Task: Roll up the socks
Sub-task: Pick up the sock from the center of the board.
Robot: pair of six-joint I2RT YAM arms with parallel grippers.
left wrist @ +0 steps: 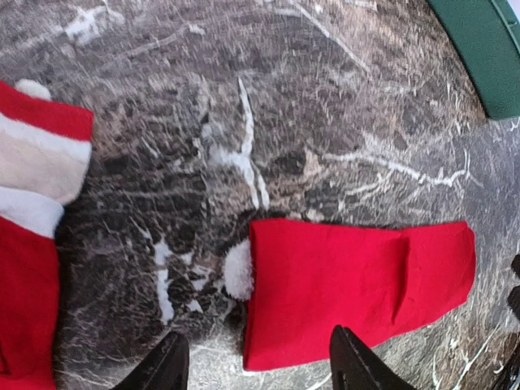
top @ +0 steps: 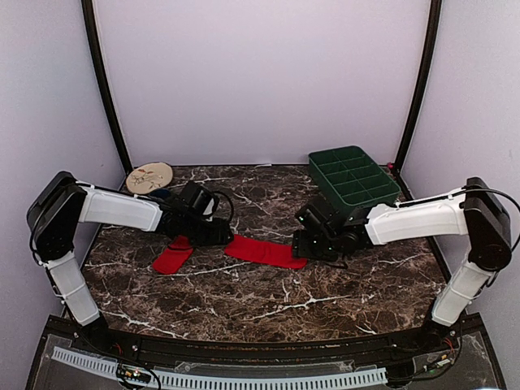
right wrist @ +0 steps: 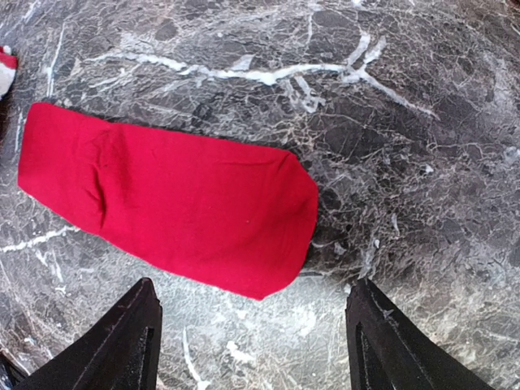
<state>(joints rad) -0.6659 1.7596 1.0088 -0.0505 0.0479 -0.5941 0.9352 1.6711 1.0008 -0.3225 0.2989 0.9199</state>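
While both arms lean in low over the dark brown marble table, we've got the plain red fabric sock lying flat as a long strip pretty much in the middle, between the two grippers. Neither sock is rolled at all.

The left gripper sits over the sock's left end with its black fingers spread wide and nothing between them. From the left wrist camera we see a small white fuzzy ball right against that end.

The right gripper is at the opposite, rounded end, its fingers also spread wide and empty. Whether either one touches the fabric, we honestly can't tell.

The second red sock with the white-and-pink cuff lies flat just left of the plain one, not touching it.

Further back, a dark green plastic compartment tray sits far right and a round wooden disc far left.
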